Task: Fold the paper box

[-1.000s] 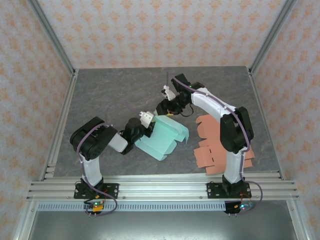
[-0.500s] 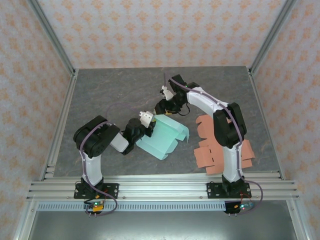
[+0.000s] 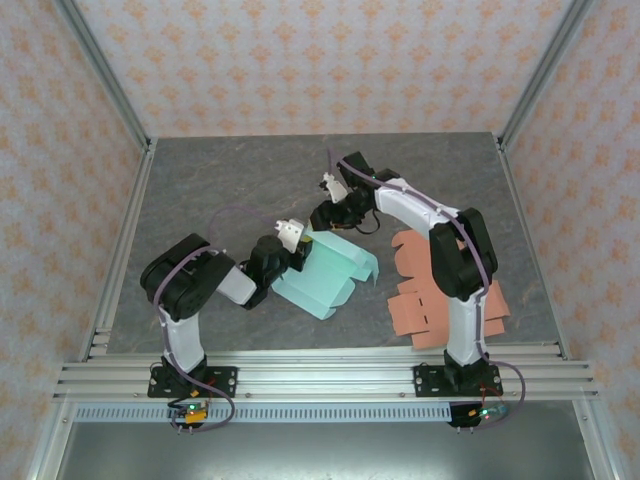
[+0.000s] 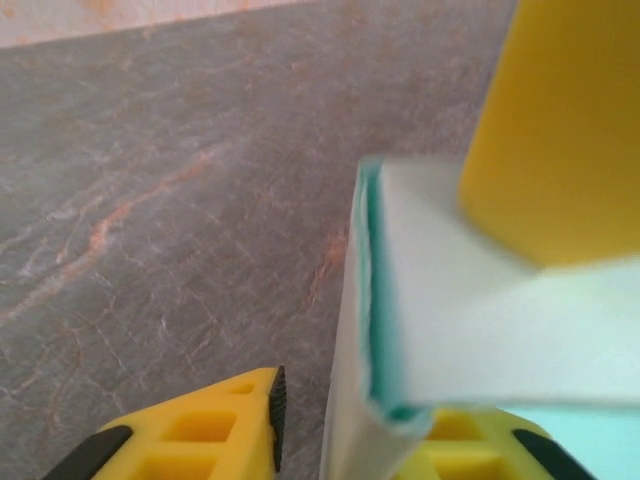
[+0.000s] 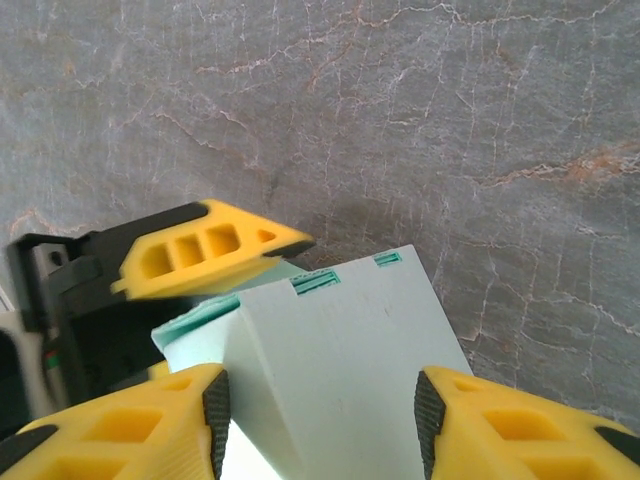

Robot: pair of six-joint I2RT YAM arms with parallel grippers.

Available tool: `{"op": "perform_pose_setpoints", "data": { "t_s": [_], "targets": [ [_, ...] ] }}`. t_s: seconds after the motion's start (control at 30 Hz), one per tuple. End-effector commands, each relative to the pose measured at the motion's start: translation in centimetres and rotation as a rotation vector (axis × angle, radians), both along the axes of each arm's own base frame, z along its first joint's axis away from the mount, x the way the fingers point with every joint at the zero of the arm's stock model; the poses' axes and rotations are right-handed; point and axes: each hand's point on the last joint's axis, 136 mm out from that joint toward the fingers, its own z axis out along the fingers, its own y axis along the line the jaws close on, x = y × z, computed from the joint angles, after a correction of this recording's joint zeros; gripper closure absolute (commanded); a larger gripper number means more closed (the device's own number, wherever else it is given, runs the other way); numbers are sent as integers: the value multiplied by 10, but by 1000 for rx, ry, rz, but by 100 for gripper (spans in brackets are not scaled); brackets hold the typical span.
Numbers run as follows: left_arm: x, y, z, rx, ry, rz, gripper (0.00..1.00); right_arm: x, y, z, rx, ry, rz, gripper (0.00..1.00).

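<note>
While the mint-green, partly folded paper box (image 3: 330, 275) is lying near the middle of the grey marbled table (image 3: 220, 180), both arms are meeting at its far left corner. The left gripper (image 3: 297, 248) is reaching in from the left, its yellow fingers standing slightly apart around a doubled edge of the box, with a gap showing between one finger and the paper. The right gripper (image 5: 320, 400) is hovering at the far edge, jaws standing wide astride a box panel; whether they are pressing it I cannot tell. Flat salmon-coloured card cutouts (image 3: 430, 300) are lying just right of the box.
</note>
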Motion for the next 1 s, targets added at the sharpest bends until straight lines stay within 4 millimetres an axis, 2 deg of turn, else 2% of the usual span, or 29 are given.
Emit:
{"op": "perform_pose_setpoints", "data": {
  "t_s": [0.0, 0.1, 0.23, 0.3, 0.37, 0.47, 0.57, 0.67, 0.73, 0.87, 0.93, 0.97],
  "targets": [
    [10, 12, 19, 8, -43, 91, 87, -21, -16, -35, -130, 63, -14, 49],
    [8, 9, 15, 24, -40, 81, 100, -28, -10, -34, -93, 94, -36, 49],
    [5, 8, 6, 100, -56, 121, 100, -29, -7, -19, -42, 11, -54, 45],
    [6, 15, 1, 100, -54, 170, 100, -25, -7, -6, 5, -73, -59, 43],
    [7, 22, -1, 97, -54, 205, 100, -21, -5, 17, 79, -150, -42, 42],
    [6, 20, 1, 96, -42, 174, 100, -12, -9, 55, 166, -302, -2, 37],
    [8, 26, 7, 87, -29, 182, 100, -4, -26, 89, 244, -411, 11, 29],
    [12, 36, 15, 66, -11, 206, 100, -8, -51, 104, 257, -490, -17, 26],
    [13, 41, 17, 54, 9, 209, 100, -12, -74, 110, 247, -584, -42, 25],
    [21, 50, 30, -18, 77, 214, 100, -7, -134, 121, 235, -815, -187, 23],
    [22, 54, 39, -57, 107, 225, 100, -5, -155, 119, 210, -830, -243, 24],
    [22, 54, 43, -68, 121, 221, 100, -6, -159, 115, 197, -825, -241, 25]
  ]
}}
